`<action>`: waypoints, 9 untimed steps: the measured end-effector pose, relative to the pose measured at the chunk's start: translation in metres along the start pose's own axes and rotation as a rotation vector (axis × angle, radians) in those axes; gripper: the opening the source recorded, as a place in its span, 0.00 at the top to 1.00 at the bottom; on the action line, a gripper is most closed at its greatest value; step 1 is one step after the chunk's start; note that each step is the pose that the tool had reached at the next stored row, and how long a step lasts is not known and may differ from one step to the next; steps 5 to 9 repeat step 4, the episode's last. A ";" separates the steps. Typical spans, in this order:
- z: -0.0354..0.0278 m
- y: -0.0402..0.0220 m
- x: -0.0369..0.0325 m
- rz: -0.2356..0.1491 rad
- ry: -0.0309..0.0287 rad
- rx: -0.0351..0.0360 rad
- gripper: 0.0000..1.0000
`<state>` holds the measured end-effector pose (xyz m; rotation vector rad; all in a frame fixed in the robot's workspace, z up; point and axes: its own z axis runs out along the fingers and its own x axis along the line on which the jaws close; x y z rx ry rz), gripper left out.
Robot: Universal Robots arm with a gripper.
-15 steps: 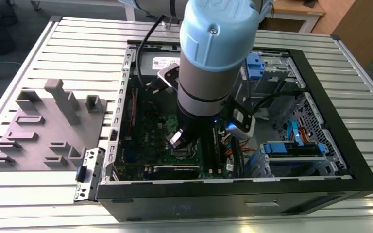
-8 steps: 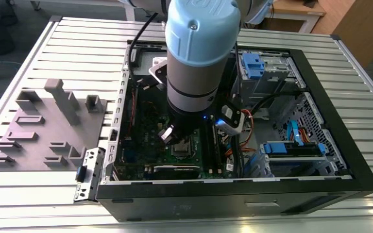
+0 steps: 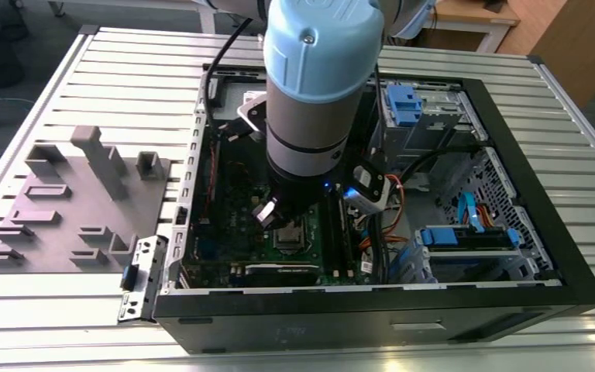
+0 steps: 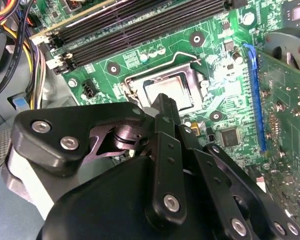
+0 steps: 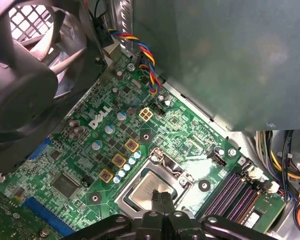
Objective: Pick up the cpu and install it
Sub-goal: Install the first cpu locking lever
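Observation:
The cpu (image 4: 176,91) is a pale silver square lying flat in the metal socket frame (image 4: 132,85) on the green motherboard (image 4: 225,65). In the first wrist view the cpu (image 5: 140,192) sits in the same frame. My gripper (image 4: 162,100) hangs right over it, its black fingers pressed together with nothing between them. The gripper's (image 5: 160,196) tips stand above the chip's edge; I cannot tell whether they touch it. In the exterior view the arm's wrist (image 3: 313,93) reaches down into the open computer case above the socket (image 3: 294,237).
A black fan (image 5: 30,65) and a coloured cable bundle (image 5: 145,55) stand close to the socket. Memory slots (image 4: 140,30), a blue card slot (image 4: 255,95) and an expansion card (image 4: 282,115) flank it. A grey parts tray (image 3: 70,209) lies outside the case at the exterior view's left.

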<state>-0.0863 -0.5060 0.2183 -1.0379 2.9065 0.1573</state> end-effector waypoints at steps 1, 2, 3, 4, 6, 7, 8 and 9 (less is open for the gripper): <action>-0.0003 0.0000 0.0000 0.000 0.0001 0.0001 0.89; -0.0006 0.0000 0.0000 0.000 0.0001 0.0001 0.89; -0.0006 0.0000 0.0000 0.000 0.0001 0.0001 0.89; -0.0006 0.0000 0.0000 0.000 0.0001 0.0001 0.89; -0.0006 0.0000 0.0000 0.000 0.0001 0.0001 0.89; -0.0006 0.0000 0.0000 0.000 0.0001 0.0001 0.89; -0.0006 0.0000 0.0000 0.000 0.0001 0.0001 0.89; -0.0006 0.0000 0.0000 0.000 0.0001 0.0001 0.89</action>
